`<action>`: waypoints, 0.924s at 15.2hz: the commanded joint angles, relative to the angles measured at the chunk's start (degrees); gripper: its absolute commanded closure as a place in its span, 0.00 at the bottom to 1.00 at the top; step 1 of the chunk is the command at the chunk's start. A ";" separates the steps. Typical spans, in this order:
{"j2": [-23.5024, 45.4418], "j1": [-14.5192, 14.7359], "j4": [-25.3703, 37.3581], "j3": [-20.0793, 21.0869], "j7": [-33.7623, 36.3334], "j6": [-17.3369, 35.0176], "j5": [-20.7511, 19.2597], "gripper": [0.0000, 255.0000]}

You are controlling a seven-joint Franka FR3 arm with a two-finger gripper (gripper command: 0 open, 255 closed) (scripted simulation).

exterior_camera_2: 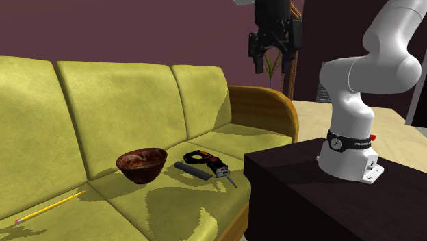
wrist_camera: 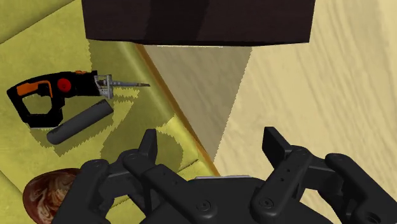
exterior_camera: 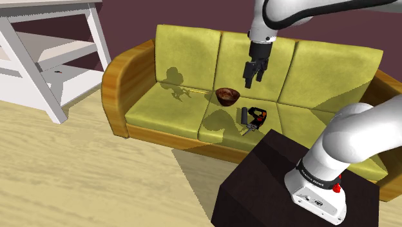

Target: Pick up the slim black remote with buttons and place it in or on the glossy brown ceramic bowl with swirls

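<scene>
The slim dark grey remote [exterior_camera: 240, 116] [exterior_camera_2: 192, 170] [wrist_camera: 79, 121] lies flat on the yellow-green sofa's middle seat cushion. Beside it, toward the shoulder view's left, stands the glossy brown swirled bowl [exterior_camera: 227, 97] [exterior_camera_2: 141, 164] [wrist_camera: 48, 191], with nothing in it. My gripper [exterior_camera: 252, 78] [exterior_camera_2: 274, 58] [wrist_camera: 212, 143] hangs high above the cushion, well over the remote and touching nothing. Its fingers stand apart, open, with nothing between them.
A black and orange power saw [exterior_camera: 257, 118] [exterior_camera_2: 207, 162] [wrist_camera: 57, 95] lies right next to the remote, on the side away from the bowl. A yellow pencil [exterior_camera: 193, 91] [exterior_camera_2: 48, 207] rests beyond the bowl. The dark stand [exterior_camera: 277, 180] fronts the sofa [exterior_camera: 187, 51]. A white table [exterior_camera: 45, 58] stands far left.
</scene>
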 commanded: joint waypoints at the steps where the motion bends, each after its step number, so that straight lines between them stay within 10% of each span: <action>1: 3.88 -1.21 0.14 -0.60 1.56 3.47 0.07 0.00; 14: 29.14 -7.71 5.68 -6.21 8.77 20.97 2.29 0.00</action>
